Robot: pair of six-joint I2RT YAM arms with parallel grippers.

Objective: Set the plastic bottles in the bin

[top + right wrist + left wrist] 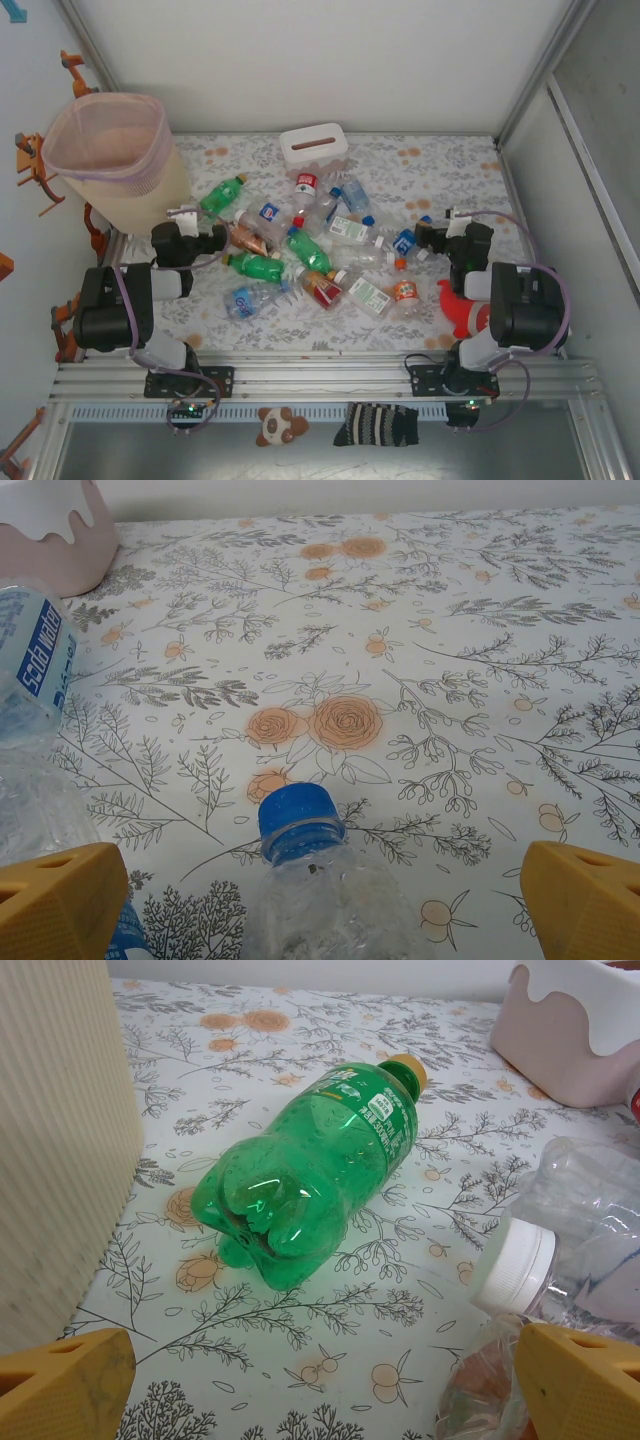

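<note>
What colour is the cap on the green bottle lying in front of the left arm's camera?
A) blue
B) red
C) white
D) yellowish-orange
D: the green bottle lies on its side with a yellowish-orange cap at its far end; the white cap belongs to the clear bottle beside it.

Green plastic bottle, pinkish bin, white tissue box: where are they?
Green plastic bottle (pixel 310 1175), left wrist view, its middle.
Tall pinkish translucent bin (pixel 140 195), top external view, side wall.
White rectangular tissue box (pixel 315 158), top external view, front face.
</note>
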